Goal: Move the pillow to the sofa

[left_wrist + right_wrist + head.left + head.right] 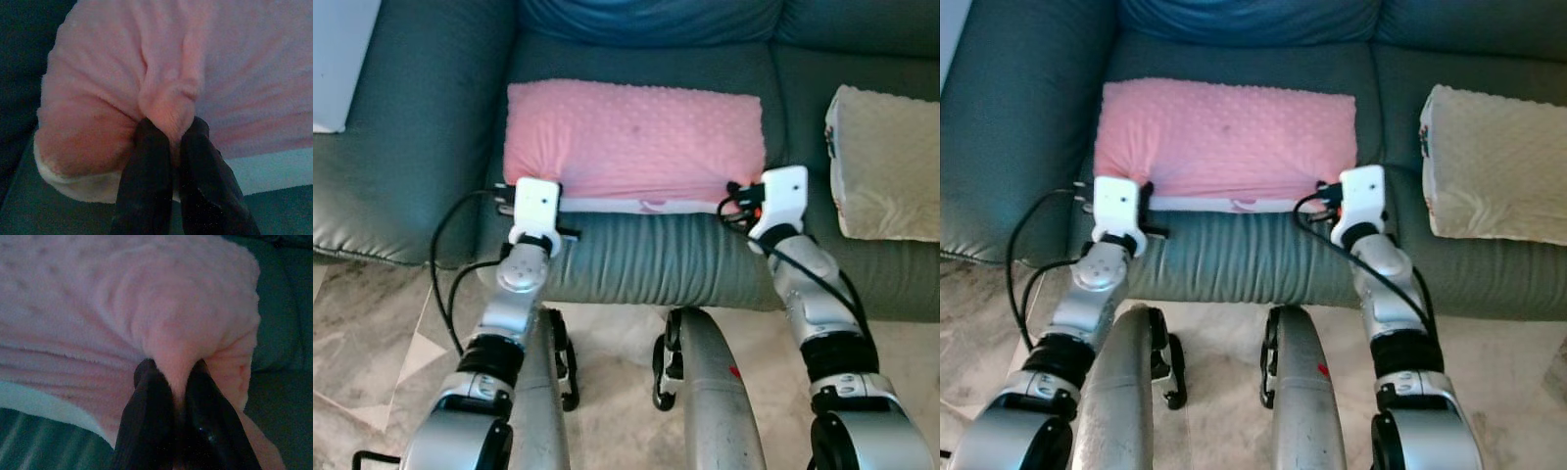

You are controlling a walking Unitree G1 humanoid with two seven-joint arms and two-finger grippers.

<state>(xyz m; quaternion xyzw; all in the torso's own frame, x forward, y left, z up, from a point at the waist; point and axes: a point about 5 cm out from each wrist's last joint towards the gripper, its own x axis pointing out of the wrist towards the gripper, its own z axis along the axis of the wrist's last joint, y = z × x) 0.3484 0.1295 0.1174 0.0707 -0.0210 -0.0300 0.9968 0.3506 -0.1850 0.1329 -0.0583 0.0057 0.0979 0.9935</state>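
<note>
A pink dimpled pillow (634,137) with a white underside lies flat on the seat cushion of the dark green sofa (421,127). My left gripper (168,134) is shut on a pinched fold of pink fabric at the pillow's near left corner. At the near right corner, my right gripper (173,374) is shut on a similar fold. From the head views, both wrists (536,211) (781,201) sit at the pillow's front edge, above the seat's front.
A beige cushion (884,166) rests on the neighbouring seat to the right. The sofa's left armrest (372,206) rises beside the pillow. Marble floor (372,333) lies in front of the sofa, where my legs (705,392) stand.
</note>
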